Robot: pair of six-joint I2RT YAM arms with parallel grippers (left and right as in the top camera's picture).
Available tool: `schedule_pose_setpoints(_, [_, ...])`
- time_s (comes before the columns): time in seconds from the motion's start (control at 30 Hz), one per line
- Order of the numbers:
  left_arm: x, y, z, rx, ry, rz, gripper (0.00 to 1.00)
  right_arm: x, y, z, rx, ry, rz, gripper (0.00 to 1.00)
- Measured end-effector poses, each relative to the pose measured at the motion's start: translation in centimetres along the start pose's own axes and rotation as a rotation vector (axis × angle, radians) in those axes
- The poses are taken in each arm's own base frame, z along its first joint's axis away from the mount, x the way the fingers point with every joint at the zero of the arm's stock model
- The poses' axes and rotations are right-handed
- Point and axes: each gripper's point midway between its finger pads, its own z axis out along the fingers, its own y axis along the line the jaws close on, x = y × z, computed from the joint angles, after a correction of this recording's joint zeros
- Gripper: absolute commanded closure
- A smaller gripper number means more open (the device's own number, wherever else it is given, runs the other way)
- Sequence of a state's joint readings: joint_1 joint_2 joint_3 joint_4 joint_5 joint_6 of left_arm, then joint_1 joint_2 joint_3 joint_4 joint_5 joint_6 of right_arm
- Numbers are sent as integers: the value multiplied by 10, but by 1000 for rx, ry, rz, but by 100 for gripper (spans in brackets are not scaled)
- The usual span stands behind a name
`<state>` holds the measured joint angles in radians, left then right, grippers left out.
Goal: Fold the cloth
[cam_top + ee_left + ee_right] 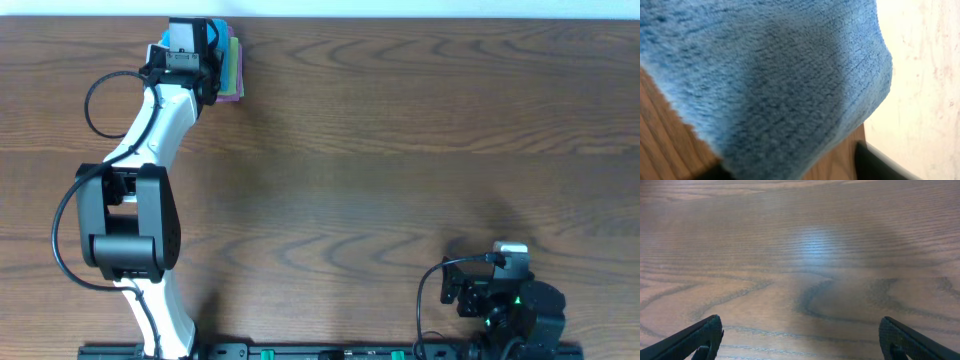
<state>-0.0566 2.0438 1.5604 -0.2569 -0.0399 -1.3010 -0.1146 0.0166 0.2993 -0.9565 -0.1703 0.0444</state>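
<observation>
left gripper: up near the far left corner of the table, above the cloth, which fills its wrist view. jaw width and any hold cannot be told. the cloth sits in one pile with a green cloth and a purple cloth. right gripper: wide open, empty, over bare wood. risk: a deep pinch would likely drag the other cloths along, and a shallow one could slip off the pile.

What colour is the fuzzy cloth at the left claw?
The cloth is plain sky blue; the left wrist view shows it best.
</observation>
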Motion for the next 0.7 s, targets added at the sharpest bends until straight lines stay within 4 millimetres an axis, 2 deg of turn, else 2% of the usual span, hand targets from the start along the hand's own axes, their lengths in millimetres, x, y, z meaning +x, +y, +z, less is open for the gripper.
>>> schedule_pose_setpoints(0.07, [2, 0, 0, 0, 10, -4, 2, 0, 0, 0, 0, 0, 0, 1])
schedule_pose_setpoints(0.2, [9, 16, -4, -69, 32, 4, 5, 0, 0, 0, 0, 0, 0, 1])
schedule_pose_setpoints(0.33, [19, 39, -29, -192, 50, 36, 5, 0, 0, 0, 1, 0, 0, 1])
schedule_pose_setpoints(0.4, [21, 41, -53, -216, 55, 83, 5, 0, 0, 0, 2, 0, 0, 1])
schedule_pose_setpoints(0.47, [20, 33, -80, -200, 61, 146, 5, 0, 0, 0, 3, 0, 0, 1])
schedule_pose_setpoints(0.5, [16, 25, -101, -173, 59, 198, 5, 0, 0, 0, 3, 0, 0, 1])
schedule_pose_setpoints(0.57, [13, 19, -125, -147, 59, 273, 5, 0, 0, 0, 3, 0, 0, 1])
schedule_pose_setpoints(0.7, [5, 16, -187, -113, 36, 448, 5, 0, 0, 0, 3, 0, 0, 1])
